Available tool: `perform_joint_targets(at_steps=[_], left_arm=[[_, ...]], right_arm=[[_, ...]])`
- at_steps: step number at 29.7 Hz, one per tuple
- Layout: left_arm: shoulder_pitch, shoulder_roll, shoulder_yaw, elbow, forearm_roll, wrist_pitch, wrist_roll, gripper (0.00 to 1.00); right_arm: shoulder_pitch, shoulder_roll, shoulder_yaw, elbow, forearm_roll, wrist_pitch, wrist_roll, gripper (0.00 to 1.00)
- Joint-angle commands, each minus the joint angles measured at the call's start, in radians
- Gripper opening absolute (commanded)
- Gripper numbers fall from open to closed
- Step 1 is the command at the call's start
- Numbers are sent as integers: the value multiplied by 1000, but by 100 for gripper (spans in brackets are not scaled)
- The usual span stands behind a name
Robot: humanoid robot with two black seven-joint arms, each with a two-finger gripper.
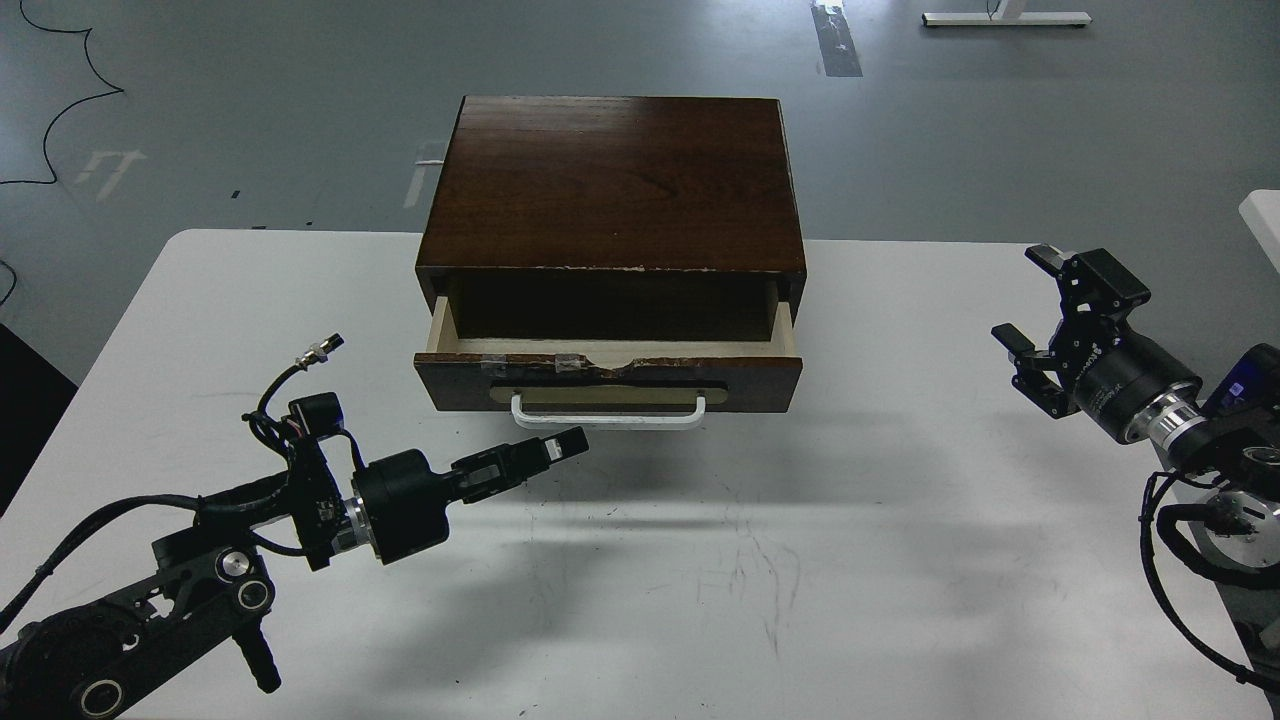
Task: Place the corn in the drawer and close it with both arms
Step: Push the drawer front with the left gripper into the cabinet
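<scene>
The drawer point(608, 378) of the dark brown wooden cabinet point(612, 180) stands pulled partly out, with pale inner sides, a chipped taped top edge and a white bar handle point(608, 414). No corn shows; the drawer's inside is dark and mostly hidden behind its front. My left gripper point(568, 443) hangs just below and in front of the handle's left half, fingers together, holding nothing. My right gripper point(1028, 292) is open and empty above the table, far to the right of the drawer.
The cabinet stands at the back middle of the white table point(700, 560). The table's right edge lies under my right arm. Grey floor with a black cable point(60, 110) lies beyond the table.
</scene>
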Motion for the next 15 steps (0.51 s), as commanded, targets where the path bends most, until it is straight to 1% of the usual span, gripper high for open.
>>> perform_joint_targets(at_steps=[1,15], left_arm=[[-1,2,0,0,0,0,0,0],[-4,2,0,14,0,-1,0,0]], right_arm=[[-1,0,0,1,0,0,0,100],[-8,0,2,4,0,0,0,100]])
